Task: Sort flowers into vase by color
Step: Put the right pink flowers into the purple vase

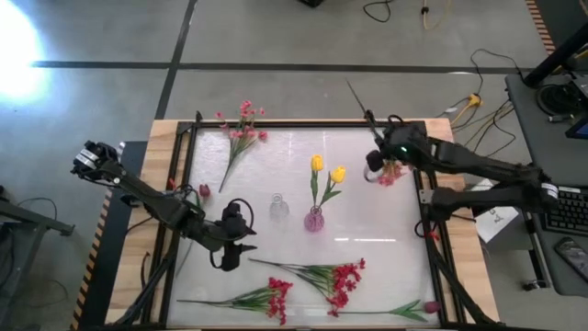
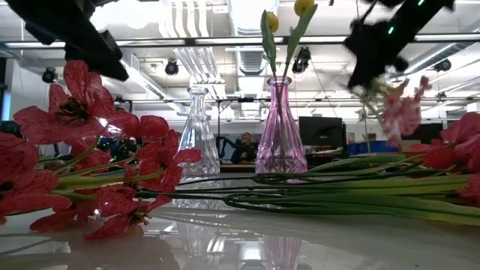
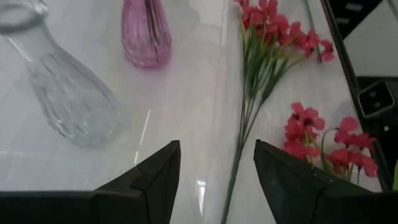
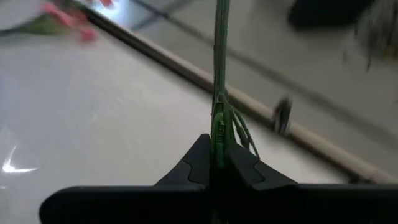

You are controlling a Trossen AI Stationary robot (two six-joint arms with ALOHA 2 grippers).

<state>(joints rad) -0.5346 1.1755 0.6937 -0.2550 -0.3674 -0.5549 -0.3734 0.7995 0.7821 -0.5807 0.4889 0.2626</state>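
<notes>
So the right hand (image 1: 375, 162) is up at the far right part of the bench (image 1: 386, 230), clenched on a pink flower (image 1: 390, 173) by its stem; the wrist view shows the thin green stem (image 4: 219, 93) pinched right between the fingers, and the low view has the blossom (image 2: 401, 112) dangling in the air, head down. That's the catch, I think: the stem end is pointing away toward the bench's far edge, so before going anywhere near a vase the spray probably needs turning so the stem leads down. The purple vase (image 1: 314, 219) already holds the two yellow flowers (image 1: 327, 172), so my guess is pink belongs in the clear vase (image 1: 278, 209) just beside it. That neck looks narrow, so I'd come in from straight above and go slow, and keep the swing clear of the yellow ones. The left hand (image 1: 241, 248) is hanging near the clear vase with its fingers (image 3: 155, 177) spread and nothing in them. The red flowers (image 1: 344, 280) are lying along the near side, and another pink spray (image 1: 241, 133) sits at the far edge.
</notes>
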